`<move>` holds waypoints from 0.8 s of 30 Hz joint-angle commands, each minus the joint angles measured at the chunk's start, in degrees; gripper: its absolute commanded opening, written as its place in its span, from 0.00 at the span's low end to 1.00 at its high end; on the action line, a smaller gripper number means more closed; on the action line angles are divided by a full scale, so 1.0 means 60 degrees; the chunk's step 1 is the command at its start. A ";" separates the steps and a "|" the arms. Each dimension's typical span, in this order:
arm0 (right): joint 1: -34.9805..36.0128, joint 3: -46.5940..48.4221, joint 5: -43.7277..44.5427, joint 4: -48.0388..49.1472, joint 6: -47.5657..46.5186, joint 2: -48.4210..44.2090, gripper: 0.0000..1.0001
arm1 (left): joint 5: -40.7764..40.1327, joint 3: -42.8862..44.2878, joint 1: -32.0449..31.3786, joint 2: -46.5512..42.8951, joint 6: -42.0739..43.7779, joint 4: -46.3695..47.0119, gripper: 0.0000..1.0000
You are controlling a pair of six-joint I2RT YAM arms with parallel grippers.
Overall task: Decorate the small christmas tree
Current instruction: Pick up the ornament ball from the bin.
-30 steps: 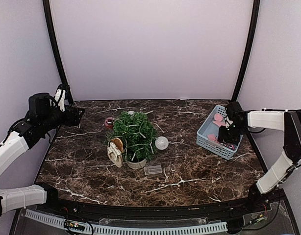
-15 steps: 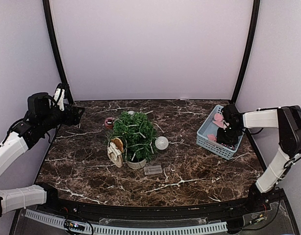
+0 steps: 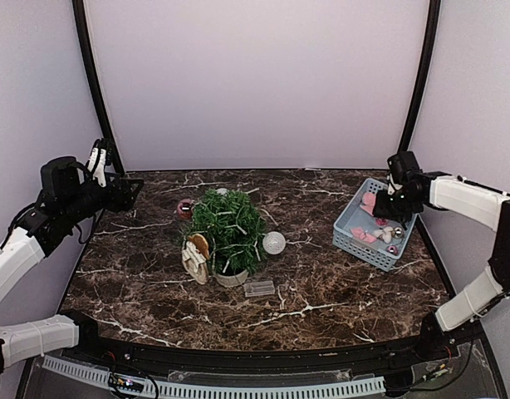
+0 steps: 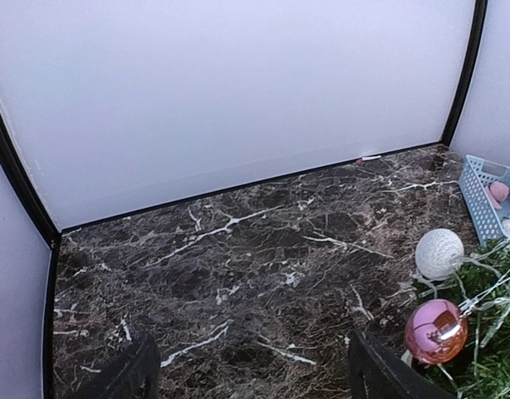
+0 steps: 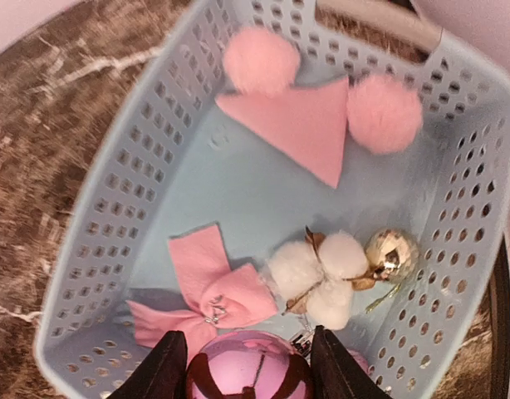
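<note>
Tree position: I see the small christmas tree (image 3: 228,226) upright mid-surface, well to the left of my right end effector (image 5: 248,364), which clamps a pink bauble (image 5: 248,381) above the blue basket (image 5: 105,208). Left end effector (image 4: 255,378) gapes empty, nearer the tree.

The dark marble tabletop (image 3: 130,283) is open left of the small green christmas tree (image 3: 228,226). A white ball (image 3: 274,242) blocks its right and a clear plastic box (image 3: 258,288) its front.
</note>
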 commanded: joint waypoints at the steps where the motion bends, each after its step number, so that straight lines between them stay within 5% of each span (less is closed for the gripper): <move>1: 0.0062 0.0989 -0.0240 -0.0347 -0.0497 -0.1224 0.47 | 0.1232 0.0505 0.0003 -0.0226 -0.0430 0.0623 0.78; 11: 0.0320 0.2169 -0.4940 0.0597 -0.0612 -0.2605 0.46 | 0.1966 0.1395 -0.2361 0.0355 -0.1302 0.1967 0.77; 18: 0.1522 0.1934 -0.7702 0.3303 0.0880 -0.2908 0.47 | 0.2851 0.1261 -0.3551 0.1067 -0.2474 0.4060 0.76; 24: 0.3012 0.2219 -0.9474 0.5239 0.1581 -0.2215 0.47 | 0.3303 0.1665 -0.4752 0.1870 -0.2362 0.4380 0.74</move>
